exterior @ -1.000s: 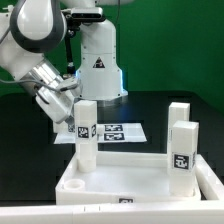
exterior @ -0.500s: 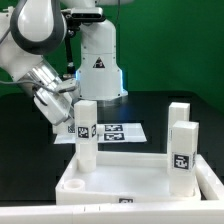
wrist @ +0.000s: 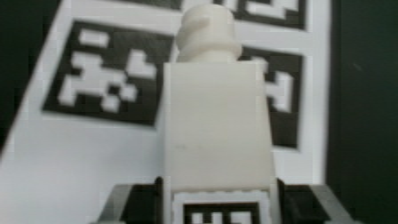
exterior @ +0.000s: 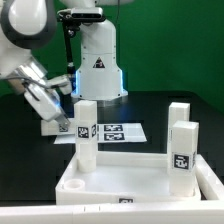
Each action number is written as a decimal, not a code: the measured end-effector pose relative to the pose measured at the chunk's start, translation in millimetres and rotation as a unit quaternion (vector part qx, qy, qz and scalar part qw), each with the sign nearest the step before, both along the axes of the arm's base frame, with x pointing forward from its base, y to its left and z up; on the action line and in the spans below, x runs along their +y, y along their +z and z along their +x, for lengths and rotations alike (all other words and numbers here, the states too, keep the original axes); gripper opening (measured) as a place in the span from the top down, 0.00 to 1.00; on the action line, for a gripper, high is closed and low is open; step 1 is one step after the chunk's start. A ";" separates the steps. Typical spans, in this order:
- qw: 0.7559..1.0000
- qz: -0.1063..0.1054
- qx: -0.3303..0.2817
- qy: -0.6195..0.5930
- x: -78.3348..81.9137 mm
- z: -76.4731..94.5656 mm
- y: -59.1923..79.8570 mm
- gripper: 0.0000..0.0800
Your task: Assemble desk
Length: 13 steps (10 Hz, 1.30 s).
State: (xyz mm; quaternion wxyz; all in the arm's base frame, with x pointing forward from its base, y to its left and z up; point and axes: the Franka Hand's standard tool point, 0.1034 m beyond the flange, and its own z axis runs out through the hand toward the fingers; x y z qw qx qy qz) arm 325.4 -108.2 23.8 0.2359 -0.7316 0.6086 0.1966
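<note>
Three legs (exterior: 86,135) stand on the tabletop (exterior: 130,180); the hand (exterior: 60,122) grips the fourth leg (wrist: 217,130), still to fit

Robotics lab, green backdrop wall (exterior: 170,40), black tabletop (exterior: 180,98), marker board (exterior: 118,131) with printed tags, white robot base (exterior: 98,60)

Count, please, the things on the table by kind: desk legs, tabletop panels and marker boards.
Desk legs: 4 (three upright in the panel, one apart at the exterior view's left)
Tabletop panel: 1
Marker board: 1
Total: 6
</note>
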 end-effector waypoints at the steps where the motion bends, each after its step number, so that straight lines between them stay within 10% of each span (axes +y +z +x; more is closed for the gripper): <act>1: 1.000 0.000 0.005 -0.011 -3.8 8.6 2.6 0.65; 6: 0.992 0.005 0.075 -0.103 1.1 5.4 0.8 0.65; 13: 0.984 -0.021 -0.095 0.152 -15.5 5.4 -0.6 0.64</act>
